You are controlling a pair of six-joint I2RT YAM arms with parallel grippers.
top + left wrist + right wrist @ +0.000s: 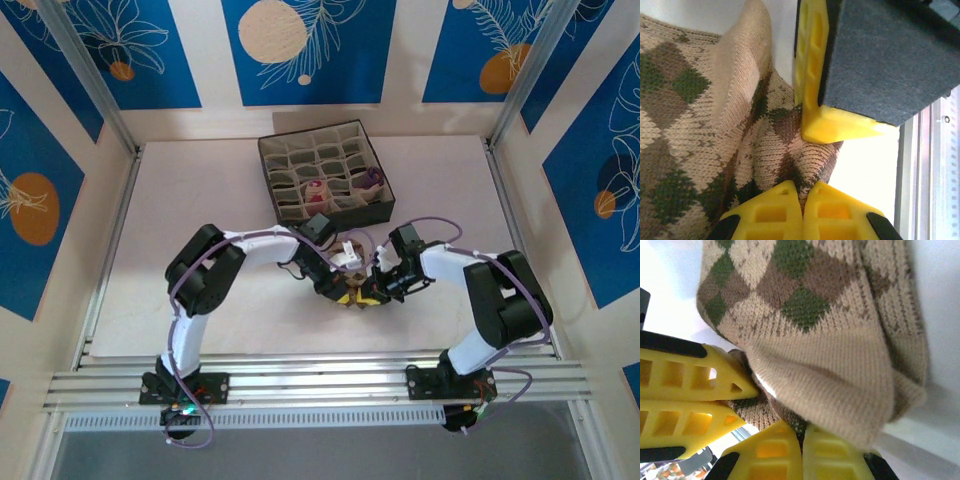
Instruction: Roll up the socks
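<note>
The brown-cream diamond-patterned sock [358, 299] lies on the table between the two arms, partly folded over itself. My left gripper [349, 291] is shut on an edge of this sock [700, 125], with fabric pinched between its yellow fingertips [785, 200]. From the other side my right gripper [377, 290] is shut on the same sock [805, 315], just under its plain beige fold. The two grippers sit almost tip to tip. A beige and maroon sock [317, 190] and a dark purple sock [371, 181] sit in compartments of the box.
The grey fabric compartment box [290, 150] stands at the back of the white table, just beyond the grippers. A metal rail [320, 385] runs along the near edge by the arm bases. Blue patterned walls enclose the sides.
</note>
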